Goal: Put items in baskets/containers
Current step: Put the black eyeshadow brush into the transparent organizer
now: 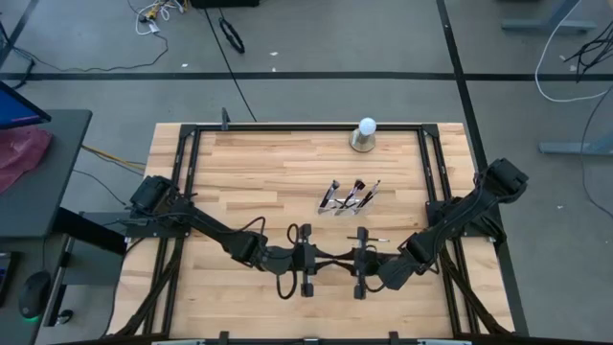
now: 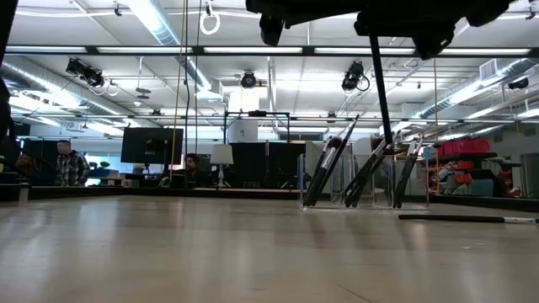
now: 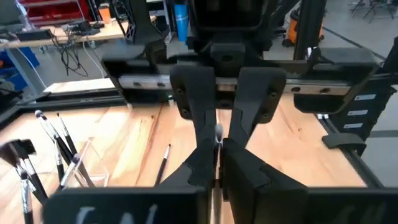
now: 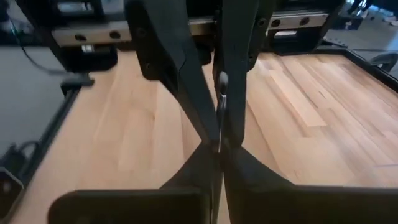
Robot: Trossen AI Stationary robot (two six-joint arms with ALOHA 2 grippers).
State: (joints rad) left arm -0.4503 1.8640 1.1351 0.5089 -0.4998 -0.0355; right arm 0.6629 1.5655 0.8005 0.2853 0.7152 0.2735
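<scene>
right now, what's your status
Left gripper and right gripper both shut on one brush. Holder holds several brushes. Loose brush lies between them and holder.

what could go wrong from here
The left pincer and the right pincer both pinch one thin brush between them; if the handover is mistimed, it could slip and drop. The clear holder looks small and already has leaning brushes, so a clumsy insert might tip it.

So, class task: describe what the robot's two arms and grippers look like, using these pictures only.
Both arms are dark, jointed links with thin black cables looping alongside. The left gripper and right gripper each carry two flat, tapering matte-black fingers on a dark crossbar. No markings on them can be read.
</scene>
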